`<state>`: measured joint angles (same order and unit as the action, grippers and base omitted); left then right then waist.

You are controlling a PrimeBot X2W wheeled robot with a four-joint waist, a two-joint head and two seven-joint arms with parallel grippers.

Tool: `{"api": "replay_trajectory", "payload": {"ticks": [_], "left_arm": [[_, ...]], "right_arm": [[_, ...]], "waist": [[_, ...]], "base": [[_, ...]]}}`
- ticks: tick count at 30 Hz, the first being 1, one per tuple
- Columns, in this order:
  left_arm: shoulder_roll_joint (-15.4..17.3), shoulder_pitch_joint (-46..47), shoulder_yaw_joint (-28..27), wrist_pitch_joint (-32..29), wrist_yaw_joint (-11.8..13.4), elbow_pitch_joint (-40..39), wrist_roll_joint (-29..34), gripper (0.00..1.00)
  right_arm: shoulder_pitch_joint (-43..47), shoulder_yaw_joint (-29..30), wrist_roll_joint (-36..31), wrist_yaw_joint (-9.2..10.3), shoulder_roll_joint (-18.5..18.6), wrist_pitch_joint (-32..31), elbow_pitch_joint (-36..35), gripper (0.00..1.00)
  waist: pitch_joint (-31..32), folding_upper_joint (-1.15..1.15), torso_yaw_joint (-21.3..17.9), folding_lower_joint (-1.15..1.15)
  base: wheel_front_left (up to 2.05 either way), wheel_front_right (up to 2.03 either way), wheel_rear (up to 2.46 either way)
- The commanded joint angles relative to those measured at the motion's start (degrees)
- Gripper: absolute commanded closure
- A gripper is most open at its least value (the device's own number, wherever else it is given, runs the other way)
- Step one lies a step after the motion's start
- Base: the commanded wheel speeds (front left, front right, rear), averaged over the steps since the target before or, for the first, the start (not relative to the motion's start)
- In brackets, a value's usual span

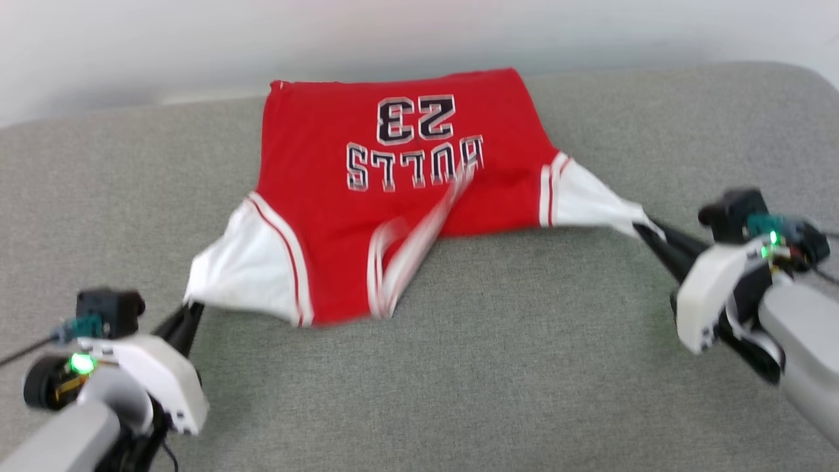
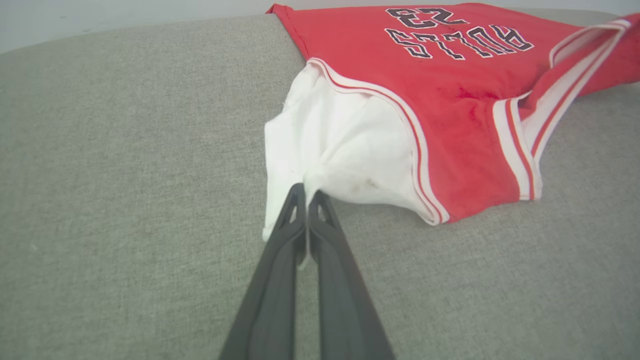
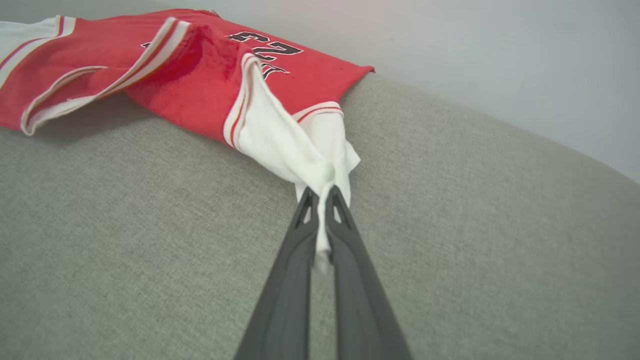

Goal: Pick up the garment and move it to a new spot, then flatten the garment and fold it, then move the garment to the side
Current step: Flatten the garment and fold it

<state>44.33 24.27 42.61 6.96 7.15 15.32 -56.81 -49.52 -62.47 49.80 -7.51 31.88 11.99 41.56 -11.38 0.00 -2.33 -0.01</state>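
My arms reach out wide, the garment (image 1: 367,216) held between them.
Left gripper (image 1: 191,313) pinches it at seven o'clock, right gripper (image 1: 645,231) at three.

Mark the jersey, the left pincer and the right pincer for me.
jersey (image 1: 308,164), head view, red body beside the print.
left pincer (image 2: 307,191), left wrist view, midway between fingertips shut on a white sleeve.
right pincer (image 3: 321,191), right wrist view, midway between fingertips shut on the other sleeve.
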Motion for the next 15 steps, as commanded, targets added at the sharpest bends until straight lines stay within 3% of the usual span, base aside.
{"api": "replay_trajectory", "payload": {"ticks": [1,15], "left_arm": [[0.90,-3.98,0.20,0.06,1.52,-2.25,-1.23,1.00],[8.01,-22.36,0.00,1.03,9.76,-14.70,-6.71,1.00]], "right_arm": [[3.93,-0.46,1.00,0.04,1.74,-0.02,-1.44,1.00],[25.86,3.67,4.73,0.05,10.89,-2.66,-10.63,1.00]], "waist": [[2.39,0.00,0.35,0.01],[7.71,0.00,1.01,0.01]], "base": [[0.00,0.00,0.00],[0.00,0.00,0.00]]}}
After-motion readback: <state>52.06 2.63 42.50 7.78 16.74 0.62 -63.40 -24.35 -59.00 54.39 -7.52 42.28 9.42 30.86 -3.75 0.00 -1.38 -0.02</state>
